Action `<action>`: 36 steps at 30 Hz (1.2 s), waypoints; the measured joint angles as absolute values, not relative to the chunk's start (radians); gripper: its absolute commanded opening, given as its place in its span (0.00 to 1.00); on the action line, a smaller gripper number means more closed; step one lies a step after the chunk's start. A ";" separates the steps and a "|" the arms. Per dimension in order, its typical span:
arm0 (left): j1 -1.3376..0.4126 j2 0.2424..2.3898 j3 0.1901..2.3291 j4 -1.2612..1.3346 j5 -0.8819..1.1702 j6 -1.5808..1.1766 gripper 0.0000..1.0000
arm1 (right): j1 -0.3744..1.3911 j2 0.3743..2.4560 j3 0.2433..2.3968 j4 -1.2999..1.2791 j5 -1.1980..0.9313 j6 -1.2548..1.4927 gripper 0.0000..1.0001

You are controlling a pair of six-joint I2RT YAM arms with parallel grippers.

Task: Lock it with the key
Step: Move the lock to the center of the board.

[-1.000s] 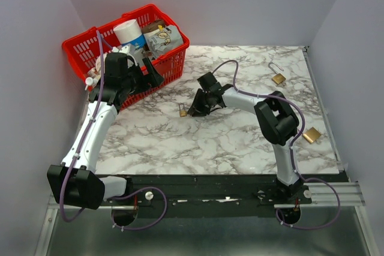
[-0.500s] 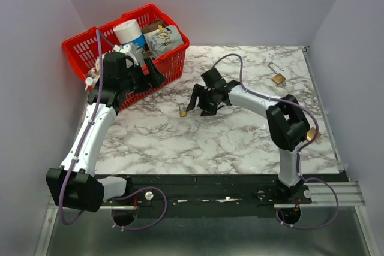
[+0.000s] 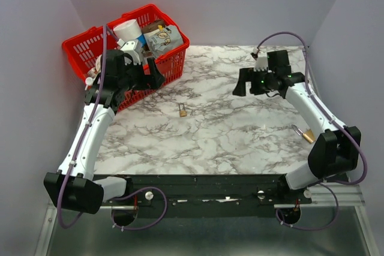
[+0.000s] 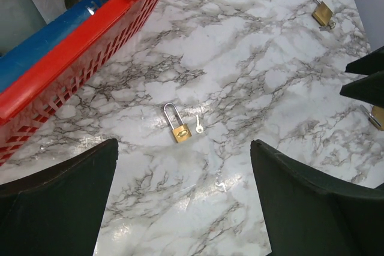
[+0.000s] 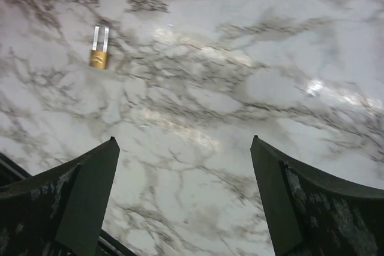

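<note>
Both grippers are spread wide and empty. The left gripper (image 3: 153,79) is right at the red basket (image 3: 84,49), the right gripper (image 3: 241,82) well away from it. The brass padlock (image 4: 178,129) lies flat on the marble table (image 3: 240,142) near the basket, with the key (image 4: 198,126) loose just beside it. A second padlock (image 4: 324,13), shackle open, sits farther off.

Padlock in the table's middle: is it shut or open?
Shut: both shackle legs of the padlock enter its body; the key lies beside it.
</note>
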State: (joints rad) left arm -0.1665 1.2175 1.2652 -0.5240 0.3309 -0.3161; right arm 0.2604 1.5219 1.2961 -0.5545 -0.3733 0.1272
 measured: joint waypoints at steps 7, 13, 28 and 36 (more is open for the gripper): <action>-0.189 1.222 1.294 -0.506 0.338 -0.254 0.99 | -0.089 1.523 1.333 -0.839 -0.542 -0.207 1.00; -0.208 1.223 1.282 -0.474 0.370 -0.235 0.99 | -0.265 1.502 1.393 -1.036 -0.571 -0.459 1.00; -0.212 1.291 1.274 -0.458 0.424 -0.224 0.99 | -0.368 1.802 1.745 -1.155 -0.513 -0.698 1.00; -0.212 1.327 1.309 -0.459 0.446 -0.205 0.99 | -0.337 2.178 2.221 -1.157 -0.461 -0.703 1.00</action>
State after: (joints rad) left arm -0.2123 1.3266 1.3090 -0.4587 0.4458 -0.2054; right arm -0.3367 2.1780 2.2211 -1.1572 -0.4614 -0.7029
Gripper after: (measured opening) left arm 0.988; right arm 0.997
